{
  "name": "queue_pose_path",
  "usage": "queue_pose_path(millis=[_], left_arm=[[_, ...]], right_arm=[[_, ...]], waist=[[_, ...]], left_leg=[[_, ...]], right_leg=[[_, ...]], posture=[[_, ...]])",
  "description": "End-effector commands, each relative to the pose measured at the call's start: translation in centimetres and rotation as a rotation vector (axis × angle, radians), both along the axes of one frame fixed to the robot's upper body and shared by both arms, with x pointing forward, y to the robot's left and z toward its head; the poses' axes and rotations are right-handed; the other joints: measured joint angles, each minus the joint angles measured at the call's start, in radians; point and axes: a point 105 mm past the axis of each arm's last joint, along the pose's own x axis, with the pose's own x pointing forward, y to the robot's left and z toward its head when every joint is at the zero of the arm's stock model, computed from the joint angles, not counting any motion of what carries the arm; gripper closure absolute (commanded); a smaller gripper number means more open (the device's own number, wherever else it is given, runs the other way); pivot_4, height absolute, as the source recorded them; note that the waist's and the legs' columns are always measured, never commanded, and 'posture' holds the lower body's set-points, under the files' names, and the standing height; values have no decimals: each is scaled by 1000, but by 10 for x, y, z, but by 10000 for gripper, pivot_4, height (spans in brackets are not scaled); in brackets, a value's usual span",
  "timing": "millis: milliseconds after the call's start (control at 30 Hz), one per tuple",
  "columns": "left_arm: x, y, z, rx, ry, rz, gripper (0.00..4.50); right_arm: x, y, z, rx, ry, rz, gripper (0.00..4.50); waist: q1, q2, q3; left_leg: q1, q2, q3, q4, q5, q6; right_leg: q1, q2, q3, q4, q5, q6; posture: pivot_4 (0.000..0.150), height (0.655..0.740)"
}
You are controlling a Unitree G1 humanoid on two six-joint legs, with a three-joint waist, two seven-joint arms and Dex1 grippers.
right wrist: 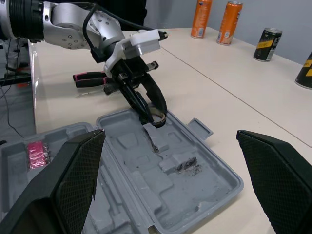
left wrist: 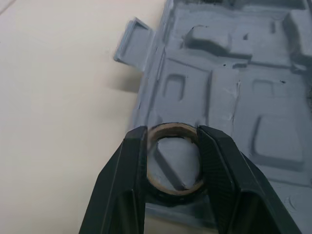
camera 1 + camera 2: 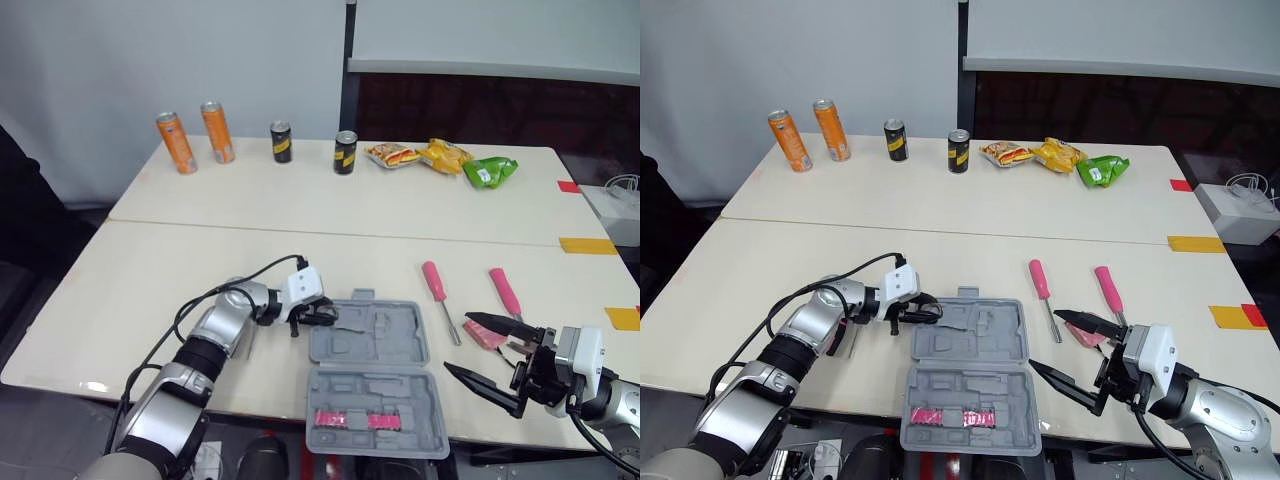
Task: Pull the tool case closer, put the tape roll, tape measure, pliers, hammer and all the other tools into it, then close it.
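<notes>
The left gripper (image 3: pixel 324 316) clamps the tape roll (image 2: pixel 173 188) across its rim above the case (image 3: pixel 372 352); it looks light and stiff. The right gripper (image 3: pixel 458 345) is wide open.

left gripper (image 2: pixel 173 161) clamps tape roll (image 2: pixel 174 181) between both fingers (image 2: pixel 129 170), held over edge of open grey case (image 2: pixel 234 97); latch tab (image 2: pixel 132 45) sticks out over table (image 2: pixel 58 122).

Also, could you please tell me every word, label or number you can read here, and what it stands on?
No text can be read in these pictures.
Orange cans: print too small to read.
Black cans: yellow label, blurred.
Snack packets: print too small to read.
Tool case: no lettering visible.
</notes>
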Motion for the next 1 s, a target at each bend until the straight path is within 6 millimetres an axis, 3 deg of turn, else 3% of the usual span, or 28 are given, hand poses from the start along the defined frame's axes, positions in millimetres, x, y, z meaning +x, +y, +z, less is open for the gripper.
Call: queue_pose_path(millis=[33,133,233,400,600,733,833,867,1000], left_arm=[[-3,9,-20,109,-5,-22,28076],[-3,13,-30,137,8,-3,28076],[-2,9,-21,66,28,7,28076],[5,12,34,-220,48,93,28076],[-3,39,80,-486,-53,296,28076],[-21,68,78,-533,-55,429,28076],[-46,92,70,-582,-38,486,28076],[-56,100,68,-606,-24,495,22847],[-94,132,45,-585,23,598,9775]], right_arm=[[-1,2,8,-1,-39,6,0],[-1,2,7,-2,-34,10,0],[-1,4,7,-2,-31,17,0],[6,8,12,71,-43,-14,0],[29,12,20,186,-99,-162,0],[49,19,25,240,-102,-235,0],[55,15,19,245,-64,-248,0],[55,7,14,245,-49,-283,0],[38,-22,-3,172,-25,-326,0]], waist=[[1,0,-1],[0,0,-5],[-1,0,-8],[-6,-1,-7],[-19,0,-7],[-39,0,-6],[-47,0,-6],[-49,0,-6],[-45,0,-6]], left_leg=[[0,0,0,0,0,0],[2,0,0,0,0,0],[4,0,0,0,0,0],[3,0,0,0,0,-1],[0,0,1,0,0,0],[0,1,1,-1,0,-1],[0,1,1,-1,0,-1],[0,1,1,-2,0,-1],[1,1,1,-4,-1,-2]], right_leg=[[0,0,0,0,0,0],[2,0,0,0,0,0],[3,0,0,0,0,0],[2,0,1,2,0,0],[-1,0,0,0,0,0],[-1,0,0,0,0,0],[-1,1,0,0,-1,0],[-1,1,0,0,-1,0],[-1,1,-1,-6,-1,0]], posture=[[1500,7400],[1500,7400],[1500,7400],[1500,7400],[1500,7400],[1500,7400],[1500,7400],[1500,7400],[1500,7400]])
